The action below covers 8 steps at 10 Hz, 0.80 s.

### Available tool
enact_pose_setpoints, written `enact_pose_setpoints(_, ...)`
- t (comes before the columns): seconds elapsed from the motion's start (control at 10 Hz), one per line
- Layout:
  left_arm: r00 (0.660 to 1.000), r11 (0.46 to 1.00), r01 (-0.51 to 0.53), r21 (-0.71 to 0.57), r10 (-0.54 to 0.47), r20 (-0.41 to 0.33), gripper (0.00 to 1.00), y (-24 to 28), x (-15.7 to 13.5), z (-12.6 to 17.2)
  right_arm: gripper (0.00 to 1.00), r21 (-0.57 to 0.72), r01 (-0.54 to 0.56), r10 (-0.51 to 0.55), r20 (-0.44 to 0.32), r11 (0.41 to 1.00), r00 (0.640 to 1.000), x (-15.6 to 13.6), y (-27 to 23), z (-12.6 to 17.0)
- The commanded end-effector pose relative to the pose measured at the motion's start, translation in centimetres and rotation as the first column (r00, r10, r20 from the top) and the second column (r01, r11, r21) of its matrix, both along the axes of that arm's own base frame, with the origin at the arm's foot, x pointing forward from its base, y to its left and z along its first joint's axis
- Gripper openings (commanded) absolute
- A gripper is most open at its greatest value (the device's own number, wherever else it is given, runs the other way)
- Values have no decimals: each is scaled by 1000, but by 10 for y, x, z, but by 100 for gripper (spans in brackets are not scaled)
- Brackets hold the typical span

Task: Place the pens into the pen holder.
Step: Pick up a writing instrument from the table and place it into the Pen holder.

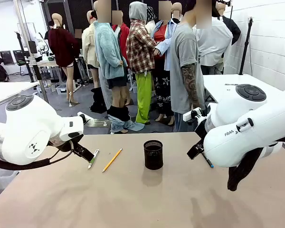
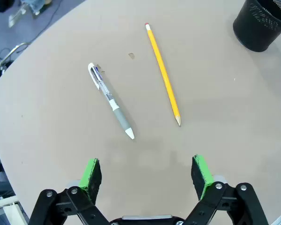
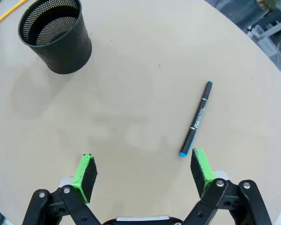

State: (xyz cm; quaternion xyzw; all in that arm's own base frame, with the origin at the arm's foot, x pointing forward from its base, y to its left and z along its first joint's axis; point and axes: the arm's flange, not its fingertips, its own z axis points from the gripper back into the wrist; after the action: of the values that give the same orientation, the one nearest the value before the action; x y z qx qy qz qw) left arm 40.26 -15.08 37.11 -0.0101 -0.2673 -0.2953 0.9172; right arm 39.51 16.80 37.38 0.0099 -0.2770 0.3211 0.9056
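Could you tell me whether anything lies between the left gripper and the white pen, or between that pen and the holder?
Nothing visible lies between the open left gripper and the pen. The pencil lies flat between pen and holder; a lifted pen should clear it.

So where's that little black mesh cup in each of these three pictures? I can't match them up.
Front view: the pen holder stands near the picture's centre.
Left wrist view: the pen holder sits in the top right corner, cut by the edge.
Right wrist view: the pen holder sits at the top left.
Shared landmark: the yellow pencil lying near it; mid-picture in the left wrist view, just an end at the right wrist view's top left corner.
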Motion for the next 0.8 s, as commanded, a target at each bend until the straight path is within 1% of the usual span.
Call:
enact_pose_setpoints(0.0,1000,1000,0,0,0,0,100,0,0,0,100,0,0,0,0,1000,1000,0,0,0)
enact_pose_setpoints(0.7,1000,1000,0,0,0,0,100,0,0,0,100,0,0,0,0,1000,1000,0,0,0)
